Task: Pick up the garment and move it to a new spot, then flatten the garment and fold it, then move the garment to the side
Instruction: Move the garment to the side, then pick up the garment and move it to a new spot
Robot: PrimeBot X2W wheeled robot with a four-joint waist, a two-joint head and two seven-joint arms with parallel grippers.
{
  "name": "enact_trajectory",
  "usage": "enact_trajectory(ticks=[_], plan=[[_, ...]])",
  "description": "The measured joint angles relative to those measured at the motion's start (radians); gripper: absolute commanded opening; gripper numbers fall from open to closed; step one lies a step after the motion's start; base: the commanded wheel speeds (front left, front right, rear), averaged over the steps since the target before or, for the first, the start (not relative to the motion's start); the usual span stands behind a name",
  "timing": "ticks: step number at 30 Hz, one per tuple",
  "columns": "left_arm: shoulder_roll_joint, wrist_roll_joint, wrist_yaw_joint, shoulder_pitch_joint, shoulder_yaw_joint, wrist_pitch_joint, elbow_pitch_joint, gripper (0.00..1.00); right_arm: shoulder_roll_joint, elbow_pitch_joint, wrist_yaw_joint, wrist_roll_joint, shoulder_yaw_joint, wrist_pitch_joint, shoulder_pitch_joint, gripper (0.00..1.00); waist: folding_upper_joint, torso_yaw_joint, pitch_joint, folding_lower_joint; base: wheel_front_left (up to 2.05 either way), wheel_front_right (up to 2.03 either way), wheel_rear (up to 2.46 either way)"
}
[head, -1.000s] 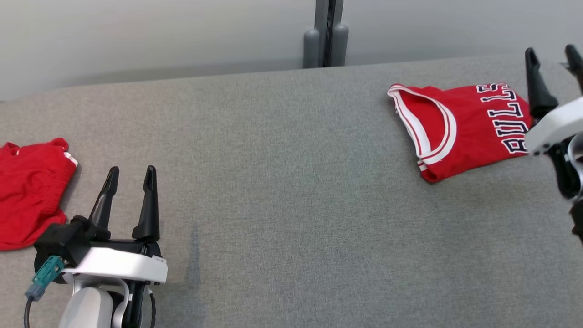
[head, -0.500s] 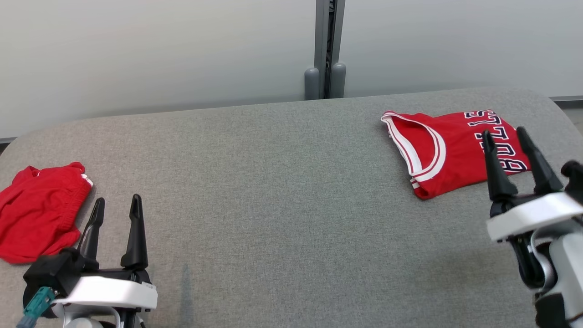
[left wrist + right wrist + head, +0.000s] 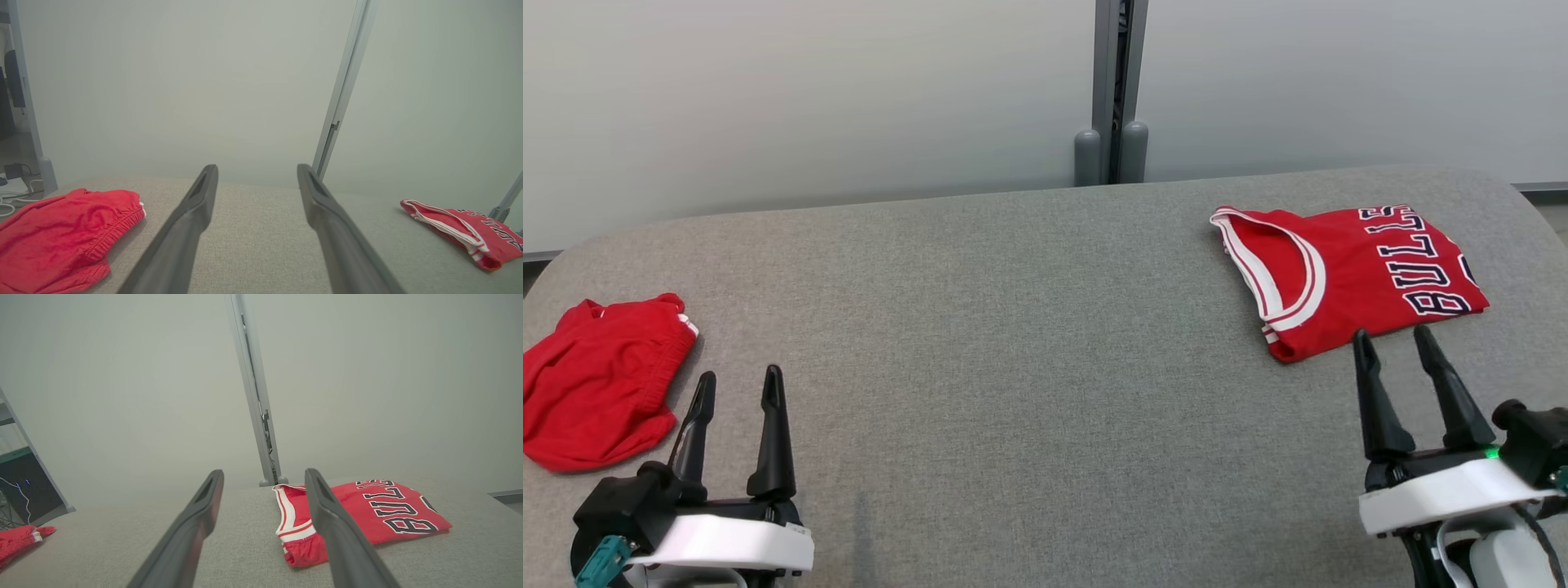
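A red garment with white trim and "BULLS" lettering, a jersey [image 3: 1356, 273], lies folded flat at the far right of the grey table; it also shows in the left wrist view [image 3: 470, 234] and the right wrist view [image 3: 367, 510]. My right gripper [image 3: 1390, 333] stands open just in front of the jersey's near edge, apart from it, with nothing between the fingers [image 3: 264, 472]. A second red garment, crumpled shorts [image 3: 596, 384], lies at the far left [image 3: 61, 232]. My left gripper [image 3: 739, 376] is open and empty to the right of the shorts [image 3: 257, 167].
The grey fabric-covered table [image 3: 1029, 327] has rounded far corners and a wide bare middle between the two garments. A pale wall with a grey vertical post [image 3: 1111, 90] stands right behind the table's far edge.
The head camera has tilted, shifting the whole picture. My right gripper has drawn back from over the jersey to just in front of it. Both grippers stay open; the garments lie unmoved.
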Motion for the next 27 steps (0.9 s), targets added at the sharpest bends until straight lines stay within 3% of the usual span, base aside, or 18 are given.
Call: enact_trajectory(ticks=[10,27], plan=[[-0.010,0.022,-0.008,0.022,-0.002,0.000,0.004,1.00,0.010,-0.056,0.000,-0.065,-0.017,0.000,0.055,1.00,0.0000,0.010,0.002,0.0000,0.00,0.00,0.00],[-0.018,0.068,-0.017,0.019,-0.013,0.000,0.016,1.00,0.026,-0.023,0.000,-0.073,-0.003,0.000,0.057,1.00,0.0000,0.014,0.004,0.0000,0.00,0.00,0.00]])
